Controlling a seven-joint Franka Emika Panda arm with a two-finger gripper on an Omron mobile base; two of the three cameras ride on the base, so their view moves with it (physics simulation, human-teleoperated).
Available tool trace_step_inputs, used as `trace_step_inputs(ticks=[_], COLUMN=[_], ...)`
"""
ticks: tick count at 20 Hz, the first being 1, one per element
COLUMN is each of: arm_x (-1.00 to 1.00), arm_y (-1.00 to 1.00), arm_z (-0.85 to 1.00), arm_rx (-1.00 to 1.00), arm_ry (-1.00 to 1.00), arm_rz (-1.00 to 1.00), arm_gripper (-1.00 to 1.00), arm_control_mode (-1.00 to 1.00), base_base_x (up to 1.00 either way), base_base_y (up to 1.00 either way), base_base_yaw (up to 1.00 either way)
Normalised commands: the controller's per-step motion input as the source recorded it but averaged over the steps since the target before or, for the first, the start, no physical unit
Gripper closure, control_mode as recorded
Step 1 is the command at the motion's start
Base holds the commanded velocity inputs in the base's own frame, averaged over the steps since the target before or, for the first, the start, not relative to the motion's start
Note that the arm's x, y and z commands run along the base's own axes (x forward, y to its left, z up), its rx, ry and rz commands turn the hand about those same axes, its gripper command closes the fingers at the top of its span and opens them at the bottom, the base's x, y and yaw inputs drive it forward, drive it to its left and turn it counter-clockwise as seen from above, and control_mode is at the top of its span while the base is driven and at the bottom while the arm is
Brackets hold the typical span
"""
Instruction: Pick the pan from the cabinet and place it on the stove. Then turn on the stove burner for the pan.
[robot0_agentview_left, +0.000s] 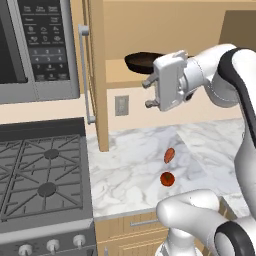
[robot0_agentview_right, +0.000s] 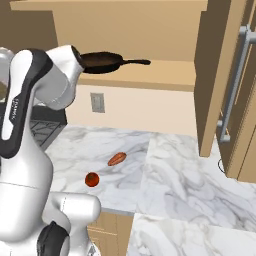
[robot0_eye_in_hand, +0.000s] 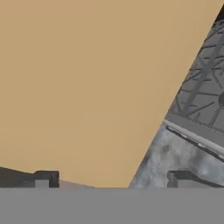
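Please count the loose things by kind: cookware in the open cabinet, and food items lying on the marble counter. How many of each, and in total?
Pan in the cabinet: 1
Red round tomato-like item on the counter: 1
Orange oblong food item on the counter: 1
Total: 3

The pan, a round, shallow, dark skillet, is sitting flat on the bottom shelf of the open cabinet, its long thin black handle pointing sideways along the shelf toward the far cabinet door. The light tan cabinet door, with a long vertical grey bar handle, is standing open. The stove, with dark grey grates and round silver knobs, is standing below the microwave.
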Motion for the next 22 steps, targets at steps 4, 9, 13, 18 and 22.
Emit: trace_step_inputs(ticks=[4,9,13,18,22], arm_x=[0.0,0.02,0.05,0.11,0.0], arm_y=[-0.61,-0.6,-0.63,-0.59,-0.41], arm_z=[0.12,0.11,0.1,0.1,0.01], arm_rx=[-0.1,-0.1,-0.08,-0.06,-0.03], arm_ry=[-0.28,-0.26,-0.25,-0.23,-0.28], arm_rz=[0.0,0.0,0.0,0.0,0.0], arm_gripper=[-1.0,-1.0,-1.0,-1.0,-1.0], arm_control_mode=[-1.0,-1.0,-1.0,-1.0,-1.0], base_base_x=[0.0,0.0,0.0,0.0,0.0], base_base_y=[0.0,0.0,0.0,0.0,0.0], base_base_yaw=[0.0,0.0,0.0,0.0,0.0])
